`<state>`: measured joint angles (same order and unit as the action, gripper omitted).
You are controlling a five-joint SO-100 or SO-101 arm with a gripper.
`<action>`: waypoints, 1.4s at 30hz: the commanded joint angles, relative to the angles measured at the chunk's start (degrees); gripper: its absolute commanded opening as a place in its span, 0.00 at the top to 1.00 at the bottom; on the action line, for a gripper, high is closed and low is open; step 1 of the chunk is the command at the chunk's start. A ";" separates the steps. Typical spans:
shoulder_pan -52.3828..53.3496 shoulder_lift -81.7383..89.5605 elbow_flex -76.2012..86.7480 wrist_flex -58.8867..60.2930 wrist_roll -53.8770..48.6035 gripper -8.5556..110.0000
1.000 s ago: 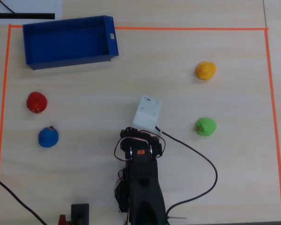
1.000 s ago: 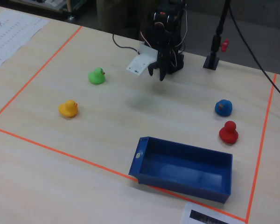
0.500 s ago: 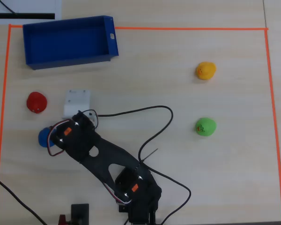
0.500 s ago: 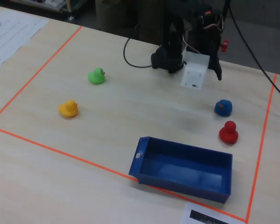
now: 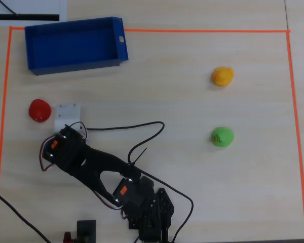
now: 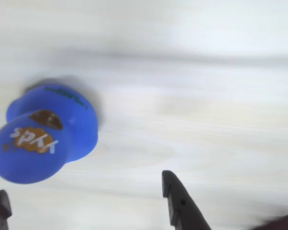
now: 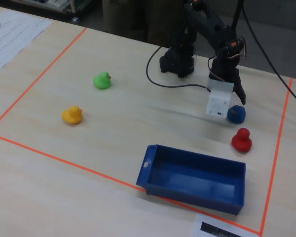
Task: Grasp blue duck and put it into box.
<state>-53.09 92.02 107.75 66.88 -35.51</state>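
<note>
The blue duck (image 6: 43, 134) lies on the table at the left of the wrist view, with an orange printed mark on it. My gripper (image 6: 86, 203) is open and empty; its two dark fingertips (image 6: 180, 201) sit just short of the duck, which is ahead and toward the left finger, not between the jaws. In the fixed view the gripper (image 7: 233, 104) hangs low right over the blue duck (image 7: 236, 114). In the overhead view the arm hides the duck. The dark blue box (image 5: 73, 65) stands at the top left of the overhead view and is empty; it also shows in the fixed view (image 7: 187, 193).
A red duck (image 5: 39, 110) sits close beside the gripper, also seen in the fixed view (image 7: 241, 140). A yellow duck (image 5: 222, 76) and a green duck (image 5: 222, 136) sit far right. Orange tape (image 5: 192, 31) frames the table. Cables (image 5: 142, 129) trail from the arm.
</note>
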 commanded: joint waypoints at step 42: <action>33.57 0.44 -39.29 12.22 3.25 0.93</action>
<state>-33.13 95.80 94.92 70.93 -31.29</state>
